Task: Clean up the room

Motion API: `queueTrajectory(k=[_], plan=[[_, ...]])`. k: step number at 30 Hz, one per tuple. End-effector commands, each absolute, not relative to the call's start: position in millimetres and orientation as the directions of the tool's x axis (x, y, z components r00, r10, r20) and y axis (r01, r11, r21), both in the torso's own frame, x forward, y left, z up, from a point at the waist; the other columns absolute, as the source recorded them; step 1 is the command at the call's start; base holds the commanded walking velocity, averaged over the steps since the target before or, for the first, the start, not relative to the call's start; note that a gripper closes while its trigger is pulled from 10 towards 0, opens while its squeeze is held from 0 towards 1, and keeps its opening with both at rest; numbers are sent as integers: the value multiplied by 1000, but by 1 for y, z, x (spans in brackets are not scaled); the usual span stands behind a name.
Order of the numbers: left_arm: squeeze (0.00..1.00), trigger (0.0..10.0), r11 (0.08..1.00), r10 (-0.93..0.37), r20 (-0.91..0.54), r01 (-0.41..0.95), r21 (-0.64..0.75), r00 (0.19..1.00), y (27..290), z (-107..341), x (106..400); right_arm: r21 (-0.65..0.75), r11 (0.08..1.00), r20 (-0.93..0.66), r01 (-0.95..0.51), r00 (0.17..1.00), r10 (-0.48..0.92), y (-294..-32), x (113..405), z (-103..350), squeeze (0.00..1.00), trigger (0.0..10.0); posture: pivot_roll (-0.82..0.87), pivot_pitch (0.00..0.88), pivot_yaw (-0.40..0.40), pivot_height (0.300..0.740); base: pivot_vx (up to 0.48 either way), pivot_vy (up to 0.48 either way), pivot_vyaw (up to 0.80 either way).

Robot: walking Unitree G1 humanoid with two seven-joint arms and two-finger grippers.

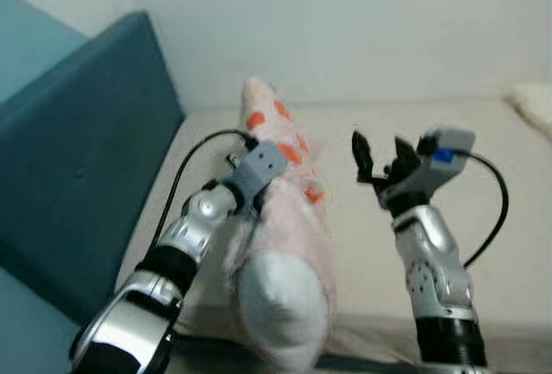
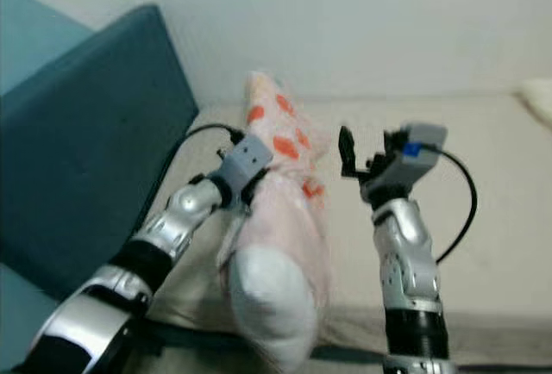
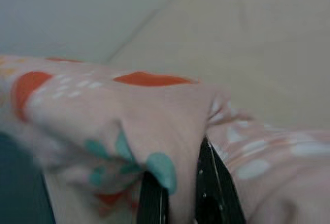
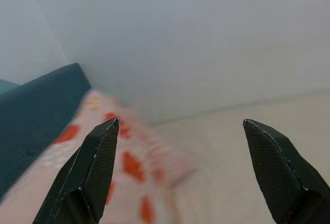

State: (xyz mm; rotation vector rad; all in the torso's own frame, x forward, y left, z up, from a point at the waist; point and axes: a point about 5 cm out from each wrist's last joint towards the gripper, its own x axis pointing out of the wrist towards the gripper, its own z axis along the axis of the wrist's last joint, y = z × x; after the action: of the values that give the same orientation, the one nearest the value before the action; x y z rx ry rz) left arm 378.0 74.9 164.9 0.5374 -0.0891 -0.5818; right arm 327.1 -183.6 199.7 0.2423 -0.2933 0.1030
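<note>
Jaws first: left gripper (image 3: 178, 203) is pinched tight on a fold of the pink pillow (image 1: 289, 219), fabric bunched between its two black fingers (image 3: 216, 193) in the left wrist view. Right gripper (image 4: 180, 172) has jaws spread wide w/ nothing between them; it's raised beside the pillow, just off its right side, not touching.

Pillow is soft, pink w/ orange blotches and a few teal ones, one white end (image 1: 280, 305) nearest the head cam. It lies lengthwise over the cream bed (image 1: 483, 133), far end toward the wall (image 1: 345, 21); can't tell if it's fully lifted or resting on the sheet. Teal headboard (image 1: 78, 158) runs along the robot's left, close to the left arm. Another pale cushion corner (image 1: 535, 102) sits at the far right edge, well apart.

Why held like this, prob: pillow is too bulky for one narrow pinch, so left grabs a fold of the cover rather than the body, and right is held ready to take the other side or steady it. A fabric-only grip means the stuffing will sag and swing, cover could slip out.

Step in hand, I'd judge: placing the pillow at the head of the bed as part of tidying. Next would call for the right to come in and clamp a fold, or for the left to let go once the pillow sits right.
</note>
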Motion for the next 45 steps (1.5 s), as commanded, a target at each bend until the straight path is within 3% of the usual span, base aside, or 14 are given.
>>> queueTrajectory(k=[1, 9, 18, 25, 34, 45], plan=[[0, 10000, 708, -558, 1, 475, 523, 830, 73, 179, 379, 243, 958, 301, -150, 951, 73, -178, 327, 198, 0, 10000, -48, 0, 69, 740, 0, 390, 0], [0, 10000, 696, -604, 10, 521, 494, 797, 58, 177, 372, 243, 960, 306, -139, 950, 60, -179, 326, 200, 0, 10000, -50, 0, 72, 740, 0, 49, 0], [0, 10000, 666, -629, 7, 534, 521, 777, 49, 175, 368, 243, 961, 310, -133, 949, 53, -181, 325, 201, 0, 10000, -50, 0, 72, 740, 0, -462, 0], [0, 10000, 665, -656, 55, 541, 515, 753, 45, 181, 365, 241, 961, 309, -134, 949, 55, -180, 326, 202, 0, 10000, -53, 0, 63, 740, 0, 0, 0], [0, 10000, 668, -660, 46, 558, 492, 749, 44, 179, 363, 240, 962, 308, -134, 950, 56, -181, 326, 202, 0, 10000, -55, 0, 60, 740, 0, -213, 0], [0, 10000, 694, -630, 119, 487, 531, 767, 55, 192, 368, 231, 963, 310, -138, 949, 61, -182, 325, 204, 0, 10000, -61, 0, 52, 740, 0, -44, 0]])
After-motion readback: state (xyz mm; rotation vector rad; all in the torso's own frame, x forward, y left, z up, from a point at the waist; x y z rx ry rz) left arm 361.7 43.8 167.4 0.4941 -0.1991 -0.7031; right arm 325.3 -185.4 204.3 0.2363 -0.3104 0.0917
